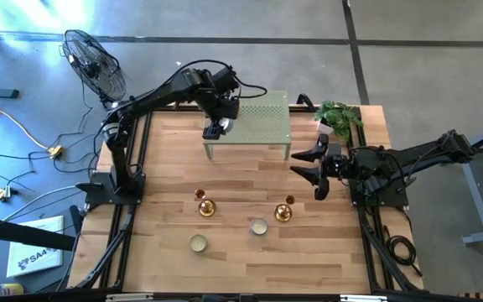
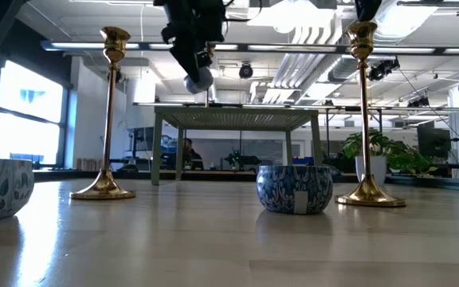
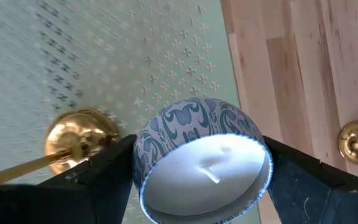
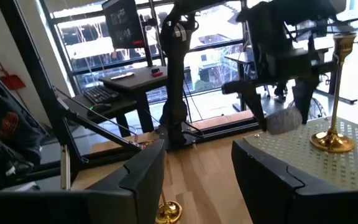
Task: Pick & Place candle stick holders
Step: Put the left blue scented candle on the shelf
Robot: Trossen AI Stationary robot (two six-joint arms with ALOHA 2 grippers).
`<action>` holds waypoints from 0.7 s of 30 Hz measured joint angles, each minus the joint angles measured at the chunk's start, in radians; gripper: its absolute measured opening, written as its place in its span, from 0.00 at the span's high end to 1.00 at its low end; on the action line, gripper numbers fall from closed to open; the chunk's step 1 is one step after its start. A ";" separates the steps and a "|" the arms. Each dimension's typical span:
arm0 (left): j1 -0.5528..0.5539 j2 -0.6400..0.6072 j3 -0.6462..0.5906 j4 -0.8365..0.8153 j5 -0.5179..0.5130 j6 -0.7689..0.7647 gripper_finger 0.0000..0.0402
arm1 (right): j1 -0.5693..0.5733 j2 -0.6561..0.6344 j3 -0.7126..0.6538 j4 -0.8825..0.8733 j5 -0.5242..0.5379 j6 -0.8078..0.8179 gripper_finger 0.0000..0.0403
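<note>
My left gripper (image 1: 215,127) is shut on a blue patterned candle tin (image 3: 204,165) with white wax, over the near left part of a pale green perforated stand (image 1: 262,126). One gold candlestick (image 3: 79,140) stands on the stand by its round base, close beside the tin; it also shows in the right wrist view (image 4: 334,87). Two more gold candlesticks (image 1: 205,205) (image 1: 283,210) stand upright on the wooden table. My right gripper (image 1: 310,172) is open and empty at the table's right side, level with the stand's near edge. My left gripper pinches the candle tin's round side wall (image 3: 143,155) between its two fingers (image 3: 98,180), one on each opposite side. The fingers come from above, pointing down. The tin (image 2: 200,80) hangs tilted, clear of the stand's top.
Two more candle tins (image 1: 259,226) (image 1: 198,243) sit on the table near the front. A potted plant (image 1: 340,117) stands at the far right corner. A fan (image 1: 95,63) stands on the floor beyond the table's left side.
</note>
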 joint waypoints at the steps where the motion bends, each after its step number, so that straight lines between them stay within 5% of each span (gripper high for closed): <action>1: 0.000 0.010 0.000 -0.003 -0.006 -0.001 0.26 | 0.000 0.000 0.000 0.000 0.000 -0.012 0.55; 21: 0.000 0.064 -0.001 -0.013 -0.022 -0.010 0.21 | -0.003 -0.002 0.000 -0.045 -0.008 -0.061 0.55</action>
